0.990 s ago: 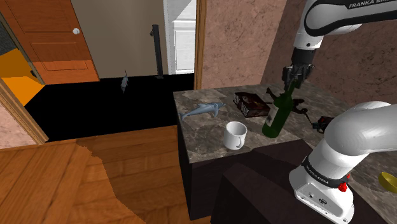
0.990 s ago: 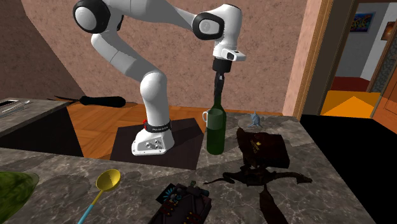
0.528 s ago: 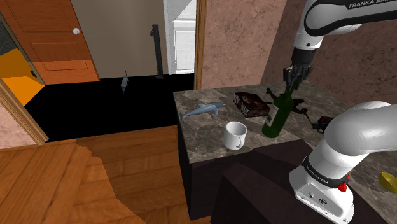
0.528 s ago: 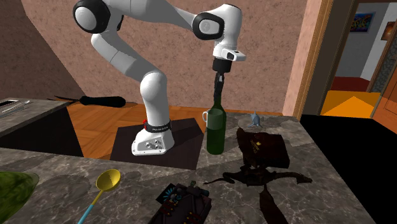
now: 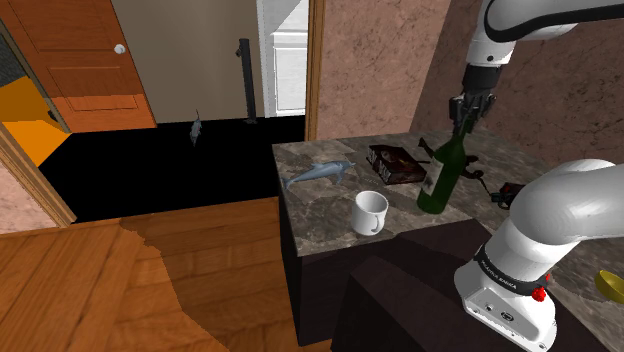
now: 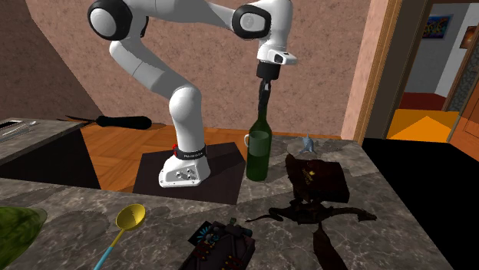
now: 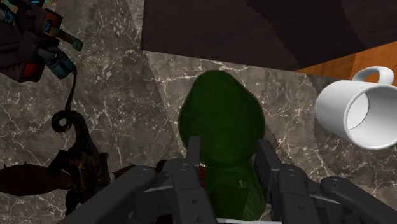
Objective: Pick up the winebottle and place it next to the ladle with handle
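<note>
One green winebottle [image 5: 441, 176] is clamped by the neck in the gripper [image 5: 463, 122], upright beside the mug [image 5: 371, 212]. The yellow ladle [image 6: 130, 216] is found well apart, toward the second exterior view's lower left.

Counted on marble counter [image 5: 320, 215]: 1 green wine bottle [image 5: 441, 172], 1 white mug [image 5: 371, 212], 1 grey-blue fish-like fig. [image 5: 318, 174], 1 dark brown box [image 5: 392, 163], 1 dark dragon-like fig. [image 6: 307, 209], 1 dark toy [image 6: 224, 239] w/ coloured marks, 1 yellow ladle [image 6: 129, 218]. Beyond counter 1 more small grey fish-like fig. [image 5: 196, 129], making 2 of that kind in total. Also 1 white arm [image 6: 153, 69] w/ 1 black gripper [image 5: 466, 118] of 2 fingers [image 7: 193, 153], and 1 orange door [image 5: 85, 60] w/ 1 round knob [image 5: 119, 49].
</note>
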Controlling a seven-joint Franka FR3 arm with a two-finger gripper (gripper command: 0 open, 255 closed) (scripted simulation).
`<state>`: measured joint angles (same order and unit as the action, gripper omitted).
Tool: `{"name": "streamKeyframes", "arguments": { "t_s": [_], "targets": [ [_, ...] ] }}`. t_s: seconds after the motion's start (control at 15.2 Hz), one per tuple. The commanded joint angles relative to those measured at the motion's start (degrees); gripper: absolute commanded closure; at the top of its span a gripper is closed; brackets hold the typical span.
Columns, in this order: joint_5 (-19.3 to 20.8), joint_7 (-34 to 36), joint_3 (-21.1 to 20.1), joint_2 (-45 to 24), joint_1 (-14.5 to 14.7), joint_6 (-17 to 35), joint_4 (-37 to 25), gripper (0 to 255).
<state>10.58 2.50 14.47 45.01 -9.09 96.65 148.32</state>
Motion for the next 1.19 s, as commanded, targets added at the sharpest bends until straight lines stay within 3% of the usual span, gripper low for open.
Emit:
{"name": "streamKeyframes", "arguments": {
  "t_s": [0.0,1.12],
  "targets": [
    [-0.24,-0.05,-0.25,0.02,0.1,-1.59,-1.58,255],
    [-1.87,-0.55,-1.96,-1.61,0.86,-13.99,-15.59,255]
  ]
}}
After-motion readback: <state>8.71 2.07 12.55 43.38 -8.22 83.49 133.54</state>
